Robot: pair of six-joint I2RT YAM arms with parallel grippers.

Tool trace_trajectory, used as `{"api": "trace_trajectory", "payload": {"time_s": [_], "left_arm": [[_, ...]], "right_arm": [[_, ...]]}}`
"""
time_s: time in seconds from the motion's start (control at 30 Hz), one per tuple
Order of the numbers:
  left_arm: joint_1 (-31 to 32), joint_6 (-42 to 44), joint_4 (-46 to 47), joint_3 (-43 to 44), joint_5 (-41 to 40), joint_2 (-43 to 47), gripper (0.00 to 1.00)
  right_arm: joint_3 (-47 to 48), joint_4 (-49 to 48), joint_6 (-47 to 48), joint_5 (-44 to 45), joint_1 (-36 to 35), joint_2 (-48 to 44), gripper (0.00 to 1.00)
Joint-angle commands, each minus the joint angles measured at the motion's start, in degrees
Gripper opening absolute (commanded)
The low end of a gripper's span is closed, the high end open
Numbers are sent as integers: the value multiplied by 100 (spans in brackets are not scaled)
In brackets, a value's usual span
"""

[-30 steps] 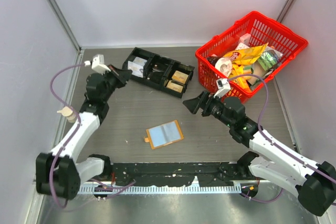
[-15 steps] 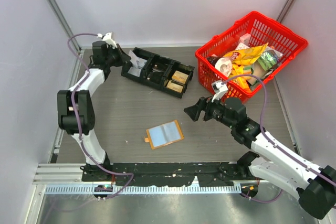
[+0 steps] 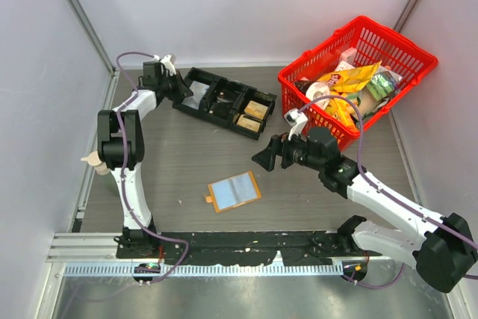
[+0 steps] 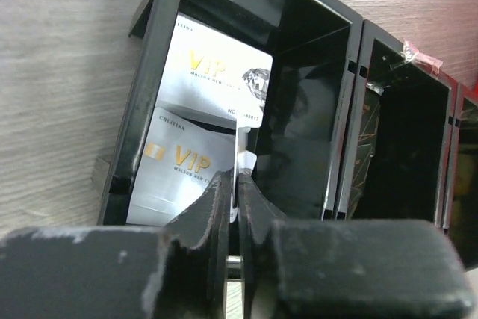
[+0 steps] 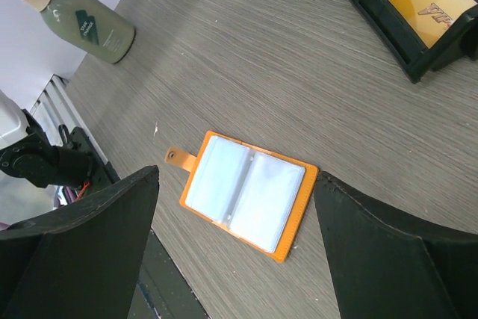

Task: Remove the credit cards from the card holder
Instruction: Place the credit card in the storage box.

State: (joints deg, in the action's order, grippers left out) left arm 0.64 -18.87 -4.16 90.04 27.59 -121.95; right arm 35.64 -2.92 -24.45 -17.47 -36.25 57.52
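Clamped edge-on in the left pincer (image 4: 237,188), the card (image 4: 237,147) could tip outside the tray (image 4: 142,110) beneath it if released askew; the right pincer (image 5: 235,214) stands apart.

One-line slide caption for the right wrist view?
Open right gripper hovers above the flat tan-orange bifold card holder, lying open on the grey wood-grain table.

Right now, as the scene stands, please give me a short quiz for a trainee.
1. True or false: the card holder lies closed.
2. The right gripper is: A) open and empty; B) shut on a card; C) gripping the card holder.
3. What does the left gripper pinch over the black tray?
Key: 1 false, it lies open; 2 A; 3 a thin white card, seen edge-on.
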Motion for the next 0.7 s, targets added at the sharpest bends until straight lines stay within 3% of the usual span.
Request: {"api": "trace_trajectory", "payload": {"time_s": [0.0,0.23,0.37,0.67], "left_arm": [[-38,-73,-57,233,124,-4,21],[-38,261,-523,242,-763,540,59],[-29,332,-945,286,-1281,1163,73],[664,-309,-1860,-468,-2398,3175,77]], "right_arm": [[338,115,98,-108,13,-65,88],[786,1432,326,218,13,-171,88],[1023,1890,370,429,13,-57,87],[1226,2137,81,429,-136,795,81]]}}
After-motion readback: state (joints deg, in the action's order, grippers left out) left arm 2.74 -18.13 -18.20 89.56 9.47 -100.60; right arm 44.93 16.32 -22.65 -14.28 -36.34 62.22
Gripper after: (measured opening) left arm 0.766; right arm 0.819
